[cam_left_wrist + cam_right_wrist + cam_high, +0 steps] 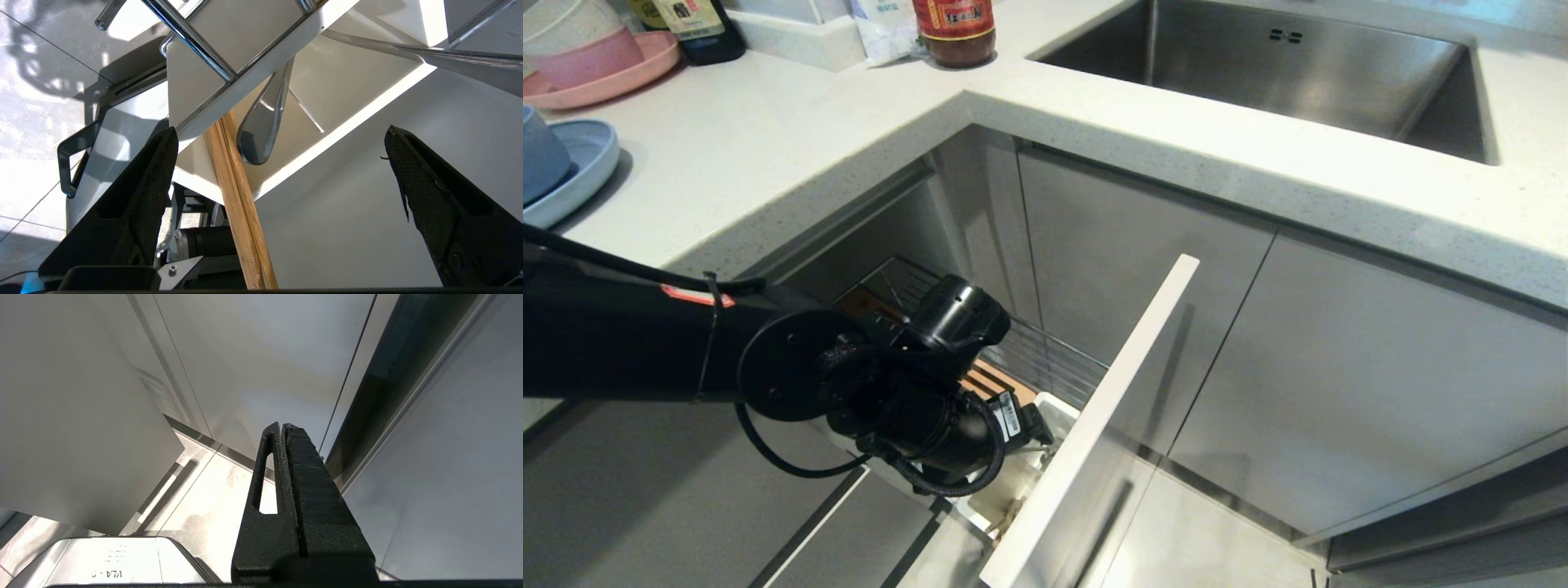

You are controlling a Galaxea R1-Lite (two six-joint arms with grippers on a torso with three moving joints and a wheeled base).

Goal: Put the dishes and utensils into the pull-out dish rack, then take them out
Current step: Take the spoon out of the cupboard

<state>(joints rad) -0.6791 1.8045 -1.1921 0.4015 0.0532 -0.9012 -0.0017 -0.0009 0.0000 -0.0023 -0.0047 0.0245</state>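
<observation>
The left tool [282,134] hangs over the white cup [1058,412] at the front of the pulled-out rack [1045,355], fingers [143,192] spread wide and grasping nothing. In the head view the arm's wrist covers part of the cup and hides one of the fingers; much of the cup's inside, parts of the utensils and a bit of the wooden strip [992,380] beside it show. The left wrist view shows what is partly hidden there: the chopsticks [239,204] and the spoon [261,130] stand in the cup, between the two fingers but touching neither. The plate [572,171] and the bowl [541,155] on it are on the counter [768,131], far left of the cup, both cut by the frame edge. The right tool [284,428], seen only in its own view, is clenched on nothing, near cabinet doors.
</observation>
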